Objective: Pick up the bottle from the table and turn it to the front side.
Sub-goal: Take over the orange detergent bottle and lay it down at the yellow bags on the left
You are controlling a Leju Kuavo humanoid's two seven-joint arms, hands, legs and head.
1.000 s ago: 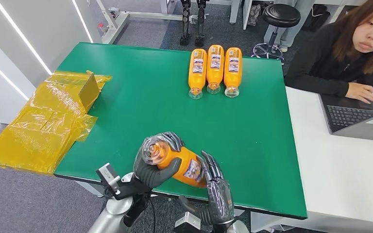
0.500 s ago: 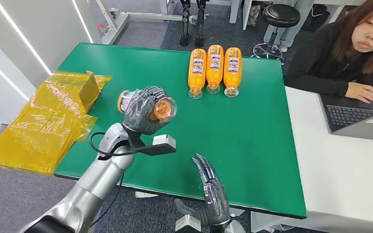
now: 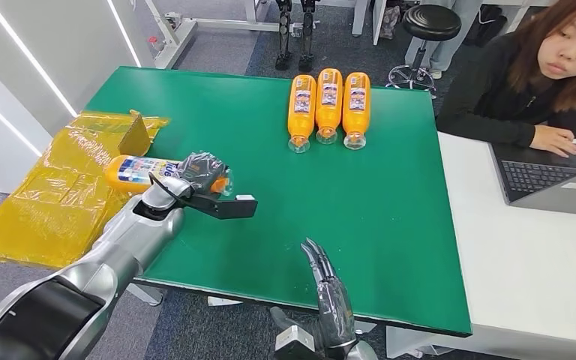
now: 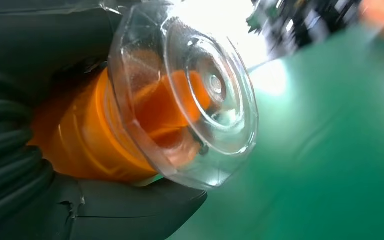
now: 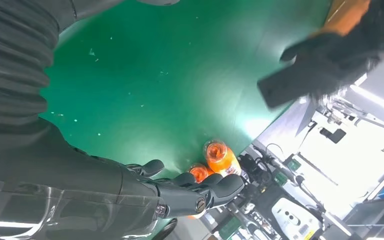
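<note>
My left hand (image 3: 199, 174) grips an orange bottle (image 3: 136, 171) near its clear cap, above the left edge of the green table (image 3: 390, 217). The bottle lies sideways, its base out over the yellow plastic and its blue-and-white label up. In the left wrist view the clear cap (image 4: 200, 95) and orange neck sit against my dark fingers (image 4: 10, 170). My right hand (image 3: 328, 289) hovers empty at the table's near edge, fingers stretched forward; the right wrist view shows those fingers (image 5: 190, 192).
Three orange bottles (image 3: 328, 107) lie side by side at the table's far edge, caps toward me. Crumpled yellow plastic (image 3: 60, 199) hangs off the left side. A seated person (image 3: 540, 75) works at a laptop (image 3: 555, 180) on the white table at right.
My left arm has swung the bottle from the near edge, where both hands held it, down and out to the left. The right hand let go and stays low.
</note>
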